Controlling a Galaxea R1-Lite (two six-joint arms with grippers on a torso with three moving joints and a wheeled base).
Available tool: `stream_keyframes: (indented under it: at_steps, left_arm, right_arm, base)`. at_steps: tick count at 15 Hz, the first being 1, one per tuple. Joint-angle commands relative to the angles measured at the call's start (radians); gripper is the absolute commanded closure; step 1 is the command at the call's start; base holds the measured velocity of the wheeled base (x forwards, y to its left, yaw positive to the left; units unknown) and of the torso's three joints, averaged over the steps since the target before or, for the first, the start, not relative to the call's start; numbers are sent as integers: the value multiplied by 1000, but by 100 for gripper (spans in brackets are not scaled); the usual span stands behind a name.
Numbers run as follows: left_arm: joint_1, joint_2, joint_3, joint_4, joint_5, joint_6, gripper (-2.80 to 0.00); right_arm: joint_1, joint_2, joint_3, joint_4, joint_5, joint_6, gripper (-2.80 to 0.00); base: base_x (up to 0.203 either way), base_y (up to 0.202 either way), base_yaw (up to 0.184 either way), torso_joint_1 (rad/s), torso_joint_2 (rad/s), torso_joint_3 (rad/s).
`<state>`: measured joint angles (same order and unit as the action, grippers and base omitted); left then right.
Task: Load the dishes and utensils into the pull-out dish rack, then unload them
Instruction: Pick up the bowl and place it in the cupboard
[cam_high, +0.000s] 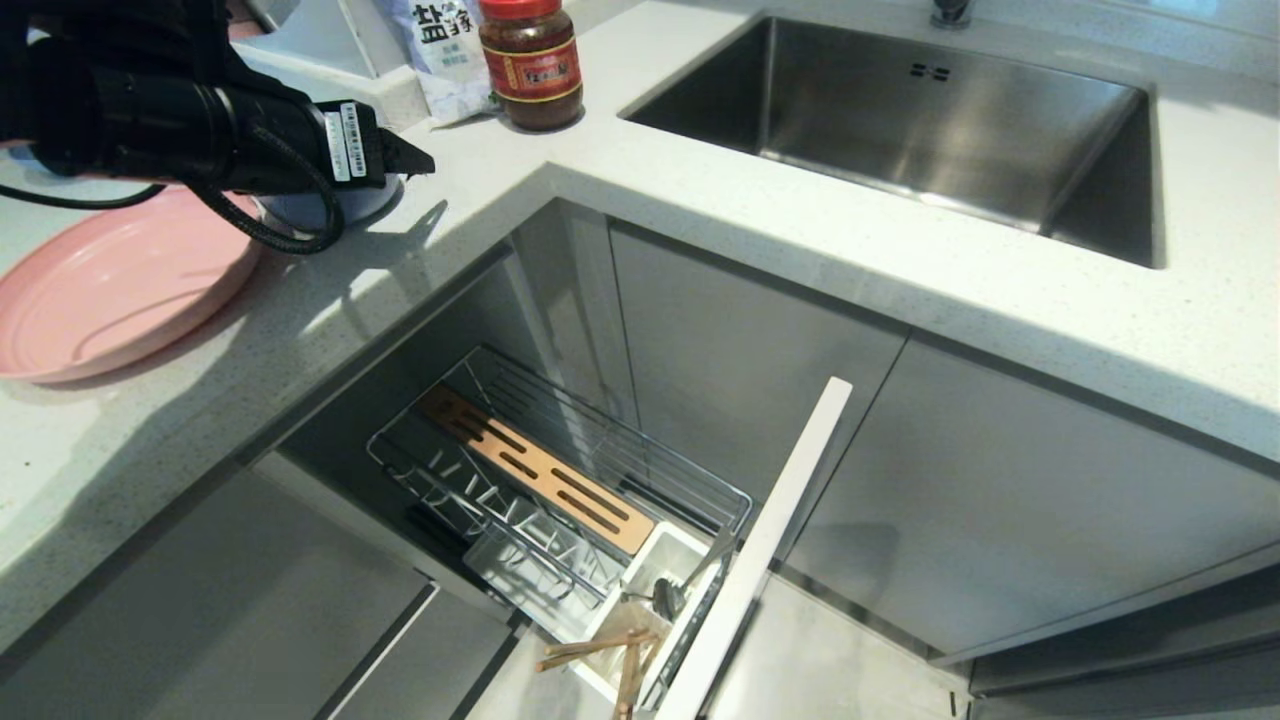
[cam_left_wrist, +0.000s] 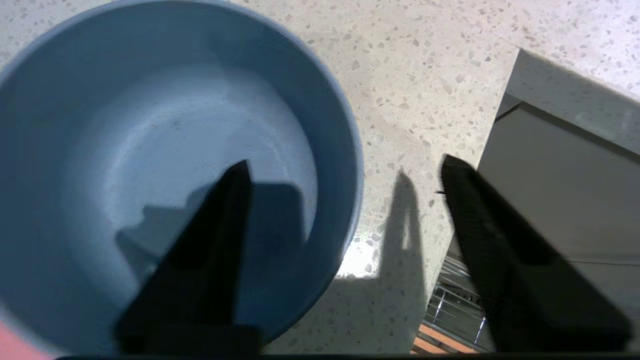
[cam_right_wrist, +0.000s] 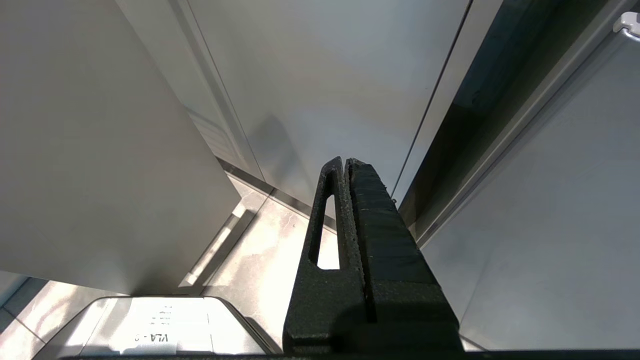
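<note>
Head view, upper left of the frame: the left hand (cam_high: 405, 160) hangs over the worktop (cam_high: 800, 260), directly above the blue bowl (cam_high: 330, 208), which shows only as a sliver beneath the wrist. The pink plate (cam_high: 110, 290) lies flat just left of the bowl, at the left edge of the frame. The bowl sits upright, mouth up, near the worktop's front edge.

Left wrist view: the left hand (cam_left_wrist: 345, 210) has its fingers spread apart and grips nothing. One finger (cam_left_wrist: 215, 235) sits over the bowl's hollow; the other (cam_left_wrist: 495, 240) sits outside, over the worktop edge. The near wall of the bowl (cam_left_wrist: 150, 150) runs between them. A rim pinch therefore looks available: lower, then close on the wall. The bowl is round, so wrist roll matters little.

Head view, lower centre: the pull-out rack (cam_high: 560, 490) stands open below the worktop, down and to the right of the bowl. The spoon (cam_high: 668, 592) and chopsticks (cam_high: 610, 650) already stand in its white cup (cam_high: 650, 610); the fork is not made out.

Right wrist view: the right hand (cam_right_wrist: 345, 170) is parked low beside the cabinet fronts, fingers pressed together, well apart from the bowl. The left arm is the nearer.
</note>
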<state>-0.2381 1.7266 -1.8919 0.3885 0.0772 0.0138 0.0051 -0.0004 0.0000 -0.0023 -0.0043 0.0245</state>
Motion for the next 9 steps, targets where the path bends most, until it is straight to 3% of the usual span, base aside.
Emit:
stream_keyframes:
  at_steps: [1, 9]
  left_arm:
    - [-1, 1, 1, 0, 1, 0, 0]
    - [-7, -13, 13, 0, 1, 0, 0]
  right_arm:
    - [1, -4, 2, -1, 0, 0, 0]
    - [1, -4, 2, 1, 0, 0, 0]
  base:
    - [0, 0, 0, 0, 0, 0]
    - [0, 0, 0, 0, 0, 0]
